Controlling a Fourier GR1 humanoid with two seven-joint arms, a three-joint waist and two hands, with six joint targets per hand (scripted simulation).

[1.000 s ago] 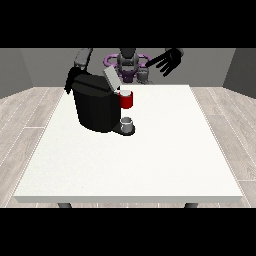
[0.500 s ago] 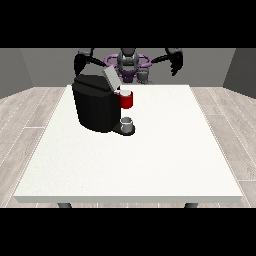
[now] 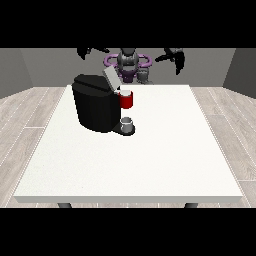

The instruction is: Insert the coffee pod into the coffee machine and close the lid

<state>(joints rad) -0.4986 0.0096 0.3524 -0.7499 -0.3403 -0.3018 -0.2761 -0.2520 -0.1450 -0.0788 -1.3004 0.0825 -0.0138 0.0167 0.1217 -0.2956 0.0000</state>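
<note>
Black hands [image 3: 93, 50] [image 3: 175, 56] hang raised wide above the coffee machine [image 3: 98, 103], finger spread indiscernible.

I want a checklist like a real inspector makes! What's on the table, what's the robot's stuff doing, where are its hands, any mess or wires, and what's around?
Surface: white table, mostly bare.
Job's things: black coffee machine stands at the table's back left; its grey lid is tilted up, open. A red part shows at the machine's front. A small grey cup sits on the machine's base below it.
Clutter: nothing seen.
Hands: hand at the view's left and hand at the view's right are both raised above the table, touching nothing.
Cables: nothing seen.
Surroundings: wood-plank floor, grey walls.
</note>
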